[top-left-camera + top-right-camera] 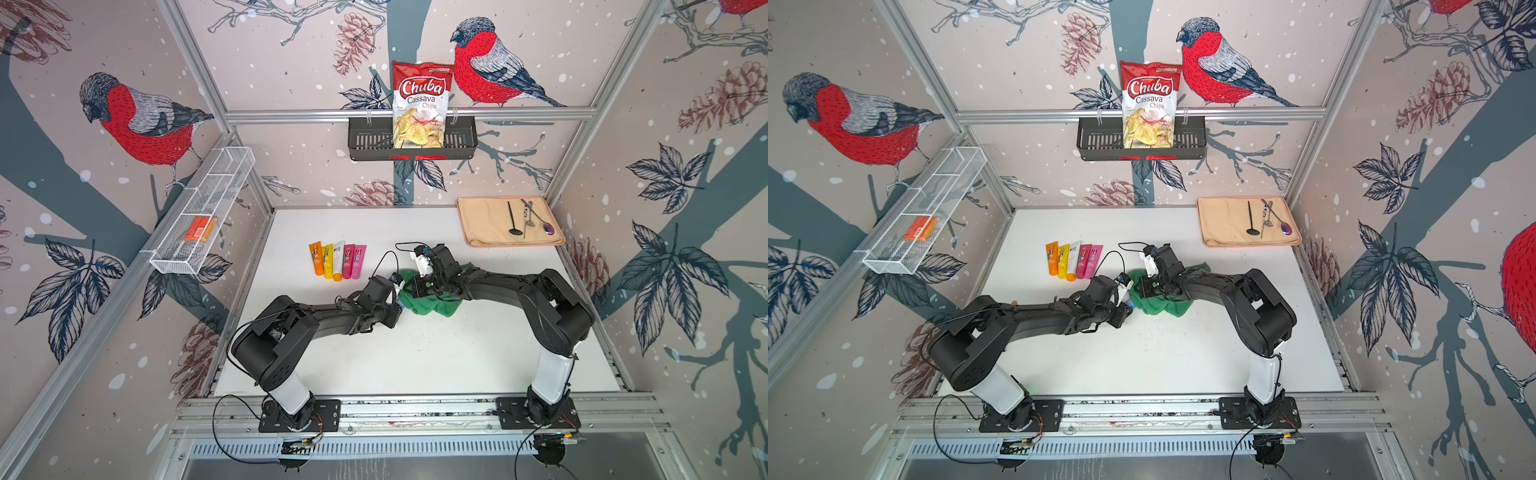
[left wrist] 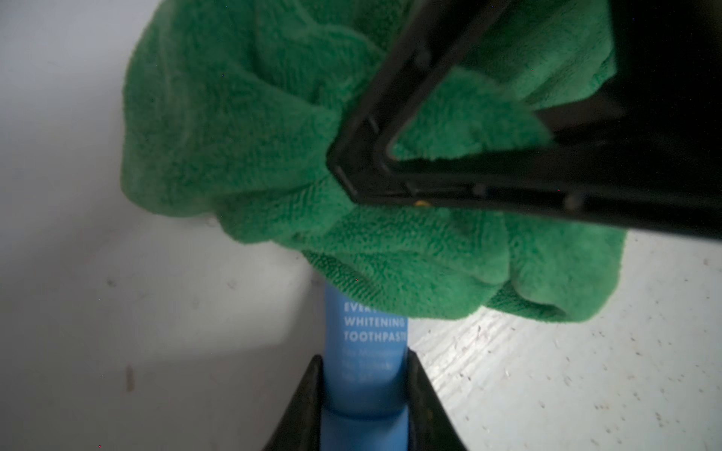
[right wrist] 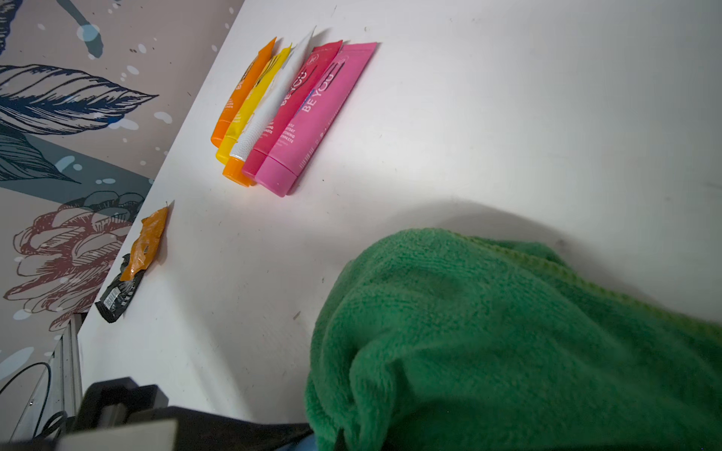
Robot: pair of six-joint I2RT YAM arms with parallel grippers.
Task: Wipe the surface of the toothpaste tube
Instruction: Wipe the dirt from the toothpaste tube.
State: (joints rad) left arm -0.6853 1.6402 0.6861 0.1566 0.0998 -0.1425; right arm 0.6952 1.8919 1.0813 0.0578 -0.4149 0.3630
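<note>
Toothpaste tube [image 2: 365, 343], blue, pinched at its body by left tool [image 2: 365, 363], far end hidden under green cloth [image 2: 242, 136] near desk [image 2: 97, 312] centre. Right tool [image 2: 344, 172] pressed together on bunched cloth covering tube.

Green cloth [image 2: 234, 136], blue toothpaste tube [image 2: 365, 375], white table [image 1: 415, 357], bird-and-pinecone patterned walls [image 1: 291, 75].

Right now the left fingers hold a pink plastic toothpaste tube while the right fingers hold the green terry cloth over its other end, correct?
Not quite: the tube is blue, not pink. The left wrist view shows the left fingers holding a blue plastic toothpaste tube, while the right fingers hold the green terry cloth over its other end.
</note>
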